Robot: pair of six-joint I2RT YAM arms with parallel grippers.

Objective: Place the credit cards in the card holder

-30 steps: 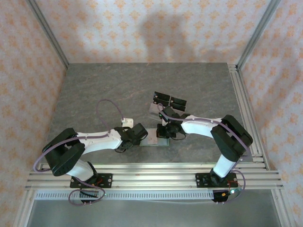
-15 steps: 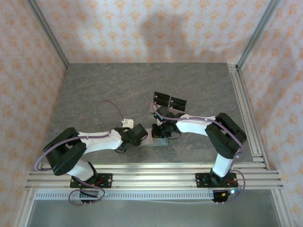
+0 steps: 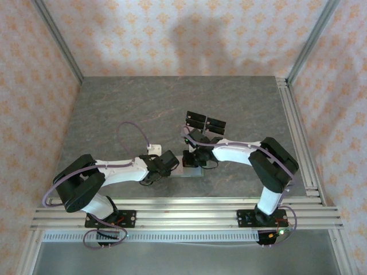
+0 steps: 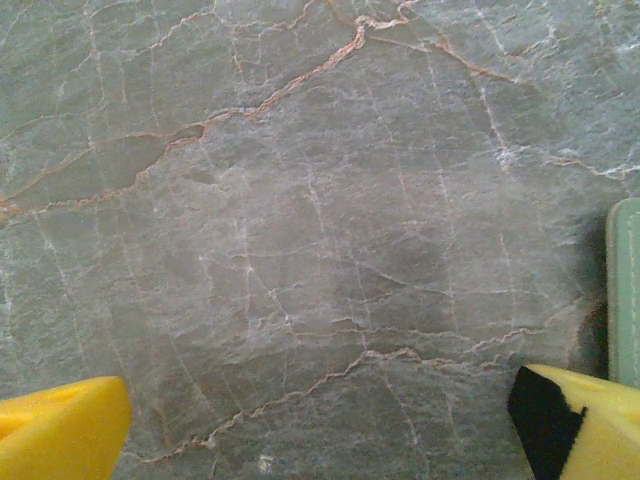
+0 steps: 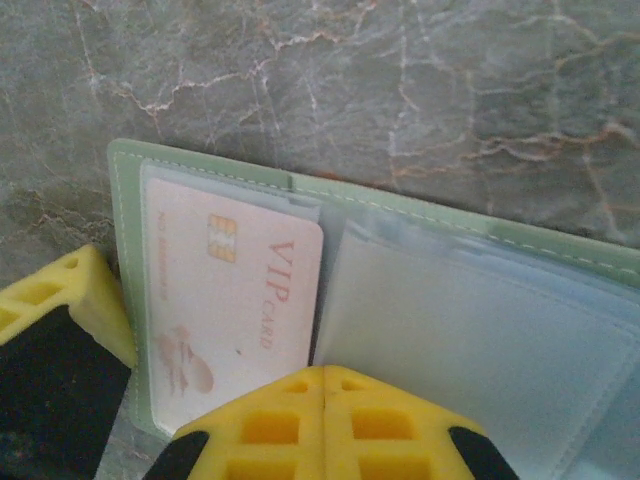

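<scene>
Sage-green wallet point(image 5: 480, 320) lies open on the veined grey stone bench point(image 4: 300, 200), clear sleeves inside, one pale pink chip card point(image 5: 235, 305) in one sleeve. Both apart: right claw point(image 5: 190, 380) over it, left claw point(image 4: 318, 425) beside its edge.

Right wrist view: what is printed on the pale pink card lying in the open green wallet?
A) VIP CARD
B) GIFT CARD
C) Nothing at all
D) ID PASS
A: the pink card, tucked in the left clear pocket of the card holder, reads "VIP CARD" beside a gold chip.
</scene>
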